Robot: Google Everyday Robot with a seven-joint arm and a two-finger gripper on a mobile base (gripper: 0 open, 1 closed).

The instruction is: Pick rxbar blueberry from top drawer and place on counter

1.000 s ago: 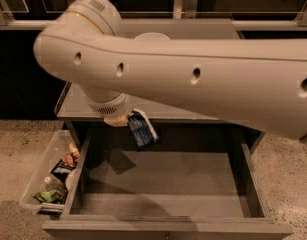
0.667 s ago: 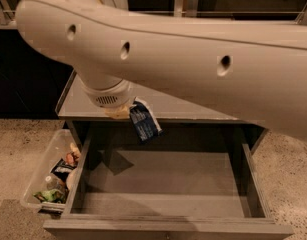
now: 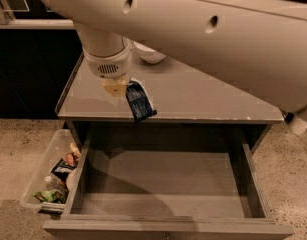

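My gripper point(image 3: 121, 90) hangs below the white wrist over the front left part of the counter point(image 3: 208, 96). It is shut on the rxbar blueberry point(image 3: 140, 102), a dark navy wrapper with pale print. The bar hangs tilted from the gripper, above the counter's front edge. The top drawer point(image 3: 168, 184) is pulled open below the counter, and its grey floor is bare. My arm point(image 3: 203, 29) crosses the top of the view and hides the back of the counter.
A clear plastic bin point(image 3: 43, 176) of snacks stands on the speckled floor, left of the drawer. A white bowl point(image 3: 150, 54) sits on the counter behind the gripper. A dark cabinet stands behind at the left.
The gripper has risen with the bar, staying near the counter's front edge. The arm now sits higher in view.
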